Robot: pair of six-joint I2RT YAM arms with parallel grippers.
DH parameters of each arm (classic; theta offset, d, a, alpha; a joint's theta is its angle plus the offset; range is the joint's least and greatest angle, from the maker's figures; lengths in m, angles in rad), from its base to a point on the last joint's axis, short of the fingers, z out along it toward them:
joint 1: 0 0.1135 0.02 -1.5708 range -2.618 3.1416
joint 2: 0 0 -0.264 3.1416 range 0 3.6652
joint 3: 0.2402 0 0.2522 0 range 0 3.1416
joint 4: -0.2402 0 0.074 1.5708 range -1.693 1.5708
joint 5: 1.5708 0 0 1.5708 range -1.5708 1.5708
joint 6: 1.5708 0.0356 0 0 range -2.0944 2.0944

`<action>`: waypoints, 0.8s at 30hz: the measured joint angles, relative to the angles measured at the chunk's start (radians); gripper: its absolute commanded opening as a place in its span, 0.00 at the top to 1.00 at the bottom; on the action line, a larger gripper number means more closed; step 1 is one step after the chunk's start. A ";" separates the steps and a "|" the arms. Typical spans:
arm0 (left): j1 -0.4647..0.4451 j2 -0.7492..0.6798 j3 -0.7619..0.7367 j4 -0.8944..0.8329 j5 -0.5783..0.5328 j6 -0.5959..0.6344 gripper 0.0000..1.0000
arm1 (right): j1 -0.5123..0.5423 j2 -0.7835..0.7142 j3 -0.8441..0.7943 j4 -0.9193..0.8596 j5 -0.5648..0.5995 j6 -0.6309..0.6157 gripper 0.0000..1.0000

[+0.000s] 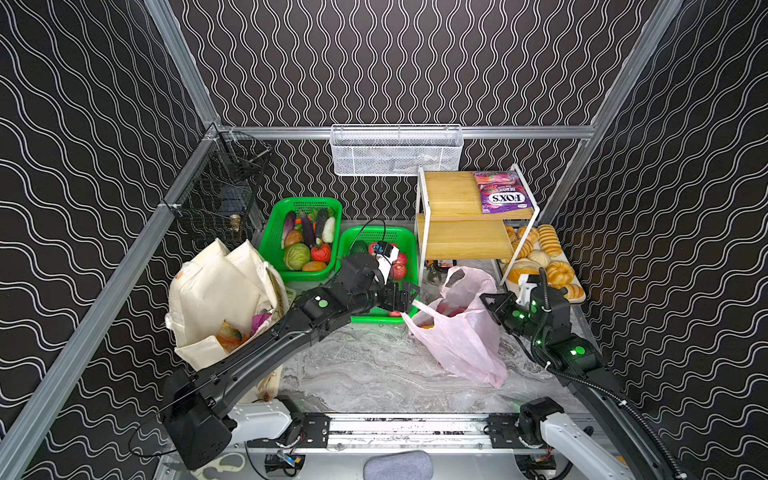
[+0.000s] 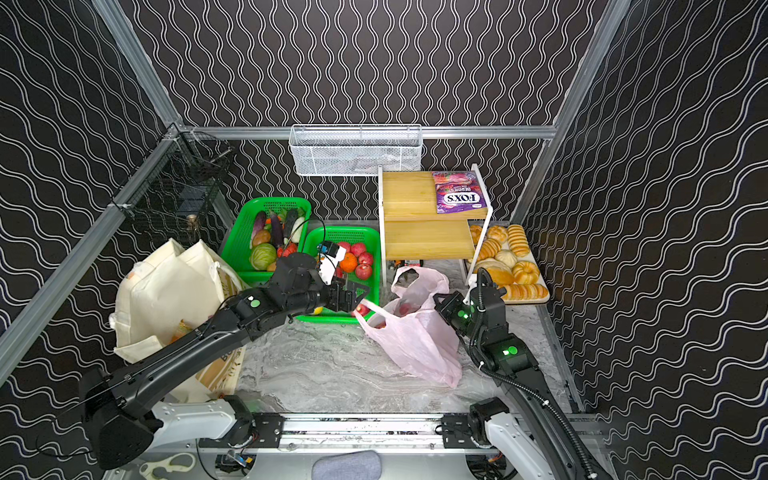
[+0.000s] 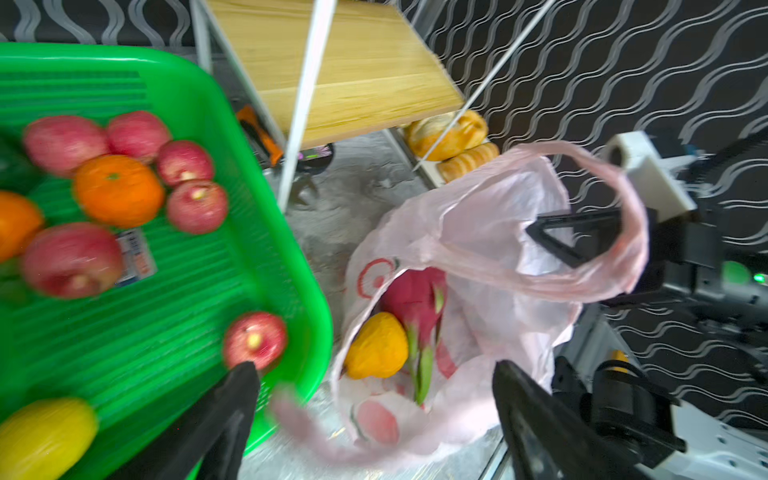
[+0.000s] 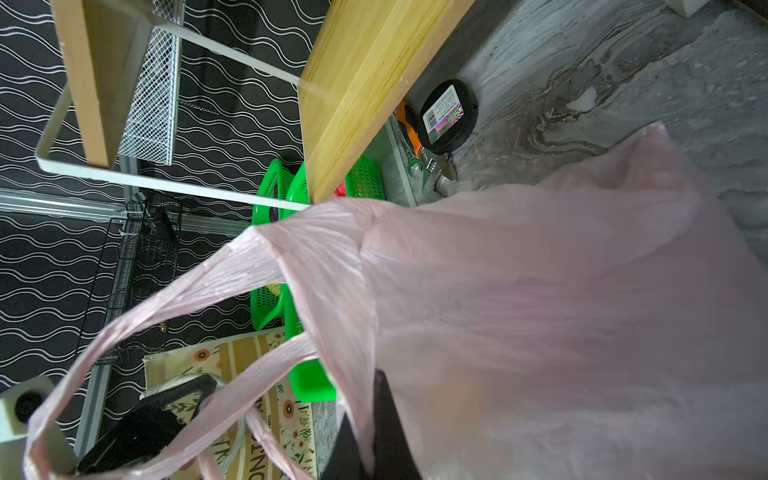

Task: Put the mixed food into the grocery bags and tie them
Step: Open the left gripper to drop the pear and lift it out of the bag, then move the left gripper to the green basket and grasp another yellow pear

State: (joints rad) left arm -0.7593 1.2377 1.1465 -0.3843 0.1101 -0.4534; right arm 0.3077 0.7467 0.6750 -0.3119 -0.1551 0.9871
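**Desk:** Here, where is the food, and what can be read?

**Photographer:** A dragon fruit (image 3: 415, 303) and a pear (image 3: 376, 345) lie inside the pink bag (image 1: 461, 332), which stands on the marble table (image 1: 365, 374) in front of the shelf (image 1: 457, 239). A red ring logo shows on the plastic, but its lettering is too blurred to read. Red apples (image 3: 70, 259), oranges (image 3: 118, 189) and a lemon (image 3: 41, 436) sit in the green basket (image 3: 291, 232) beside the bag. The tote (image 1: 220, 291) stands open at the far left.

**Desk:** And the grippers?

**Photographer:** The left gripper (image 3: 372, 370) hangs between basket and bag, jaws wide apart and gripping nothing. One blurred bag handle trails just beside it. The right gripper (image 4: 370, 419) is clamped on the bag's rim at the opposite side.

**Desk:** Any brands?

**Photographer:** A purple packet (image 1: 500, 193) on the top shelf reads "FOX'S BERRIES", upside down in both top views. A black disc (image 4: 449, 116) under the shelf carries a barcode label, its text too small to read. Bread rolls (image 1: 548, 249) lie beyond the shelf.
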 measured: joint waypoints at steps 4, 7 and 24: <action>0.006 -0.013 0.040 -0.121 0.056 0.015 0.02 | 0.000 0.000 0.002 -0.003 0.000 0.000 0.96; 0.009 -0.013 0.060 -0.173 0.077 0.018 0.02 | 0.000 0.002 0.005 -0.002 -0.001 0.001 0.96; 0.124 0.135 -0.072 0.017 0.292 -0.071 0.31 | -0.001 -0.011 0.011 0.006 -0.027 0.019 0.95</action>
State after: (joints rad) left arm -0.6350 1.3731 1.0740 -0.3672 0.4019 -0.5247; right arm 0.3069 0.7353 0.6857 -0.3061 -0.1825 1.0061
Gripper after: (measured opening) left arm 0.721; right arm 0.055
